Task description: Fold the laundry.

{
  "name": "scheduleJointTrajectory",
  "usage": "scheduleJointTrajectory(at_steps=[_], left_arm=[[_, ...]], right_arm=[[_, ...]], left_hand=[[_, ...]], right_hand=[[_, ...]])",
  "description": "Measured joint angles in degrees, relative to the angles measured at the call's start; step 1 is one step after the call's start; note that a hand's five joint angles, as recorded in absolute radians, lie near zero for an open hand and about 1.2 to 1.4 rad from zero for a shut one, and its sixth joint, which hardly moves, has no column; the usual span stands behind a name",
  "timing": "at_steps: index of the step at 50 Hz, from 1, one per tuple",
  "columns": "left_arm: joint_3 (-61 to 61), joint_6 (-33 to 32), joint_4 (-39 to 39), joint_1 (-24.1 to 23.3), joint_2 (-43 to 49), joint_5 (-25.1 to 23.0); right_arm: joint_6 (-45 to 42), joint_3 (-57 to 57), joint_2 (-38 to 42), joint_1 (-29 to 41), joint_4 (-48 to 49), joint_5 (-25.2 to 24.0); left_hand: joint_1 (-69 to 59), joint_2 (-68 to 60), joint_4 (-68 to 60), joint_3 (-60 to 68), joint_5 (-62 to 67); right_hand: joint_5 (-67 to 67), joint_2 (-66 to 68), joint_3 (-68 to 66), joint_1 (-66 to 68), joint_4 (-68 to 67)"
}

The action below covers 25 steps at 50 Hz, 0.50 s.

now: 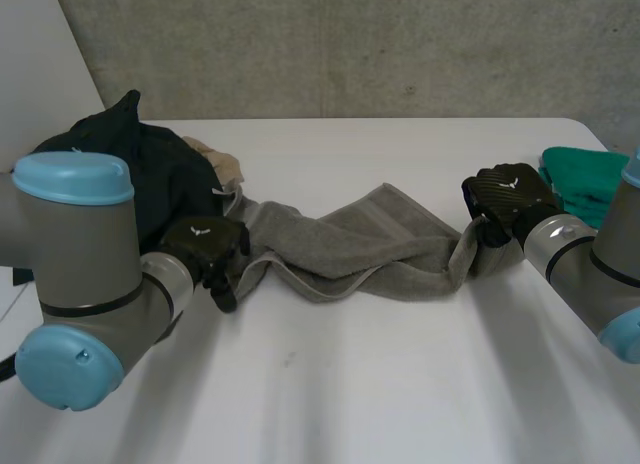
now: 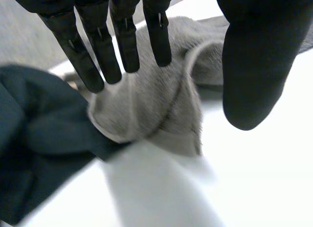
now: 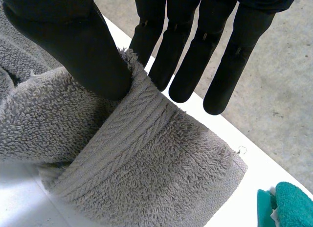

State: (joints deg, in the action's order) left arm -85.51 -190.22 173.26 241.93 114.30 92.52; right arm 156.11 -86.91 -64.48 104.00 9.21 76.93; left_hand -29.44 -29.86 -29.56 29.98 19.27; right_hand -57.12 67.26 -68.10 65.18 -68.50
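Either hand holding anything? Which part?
Right hand pinches the grey towel at its banded end edge, thumb against fingers. Left hand is open over the other end, holding nothing.

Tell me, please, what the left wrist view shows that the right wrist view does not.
Only the left wrist view: a dark garment by the fingertips of the open left robot hand. Only the right wrist view: a green cloth, and the right robot hand pinching a fold of the towel between thumb and fingers. Both: the grey towel lying on the white table.
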Motion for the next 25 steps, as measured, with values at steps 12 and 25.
scheduleJointTrajectory(at_steps=[12, 25], left_arm=[[5.32, 6.45, -0.44, 1.10, 9.29, -1.11], [17.11, 5.76, -1.05, -3.35, 16.63, 0.67]], right_arm=[[-0.02, -0.44, -0.25, 0.25, 0.03, -0.03], [0.03, -0.53, -1.73, -0.95, -0.25, -0.05]], left_hand=[[2.98, 3.48, 3.82, -3.59, -3.84], [-36.86, -38.06, -38.51, 37.58, 37.41]], right_hand=[[0.00, 0.00, 0.00, 0.00, 0.01], [0.00, 0.00, 0.00, 0.00, 0.01]])
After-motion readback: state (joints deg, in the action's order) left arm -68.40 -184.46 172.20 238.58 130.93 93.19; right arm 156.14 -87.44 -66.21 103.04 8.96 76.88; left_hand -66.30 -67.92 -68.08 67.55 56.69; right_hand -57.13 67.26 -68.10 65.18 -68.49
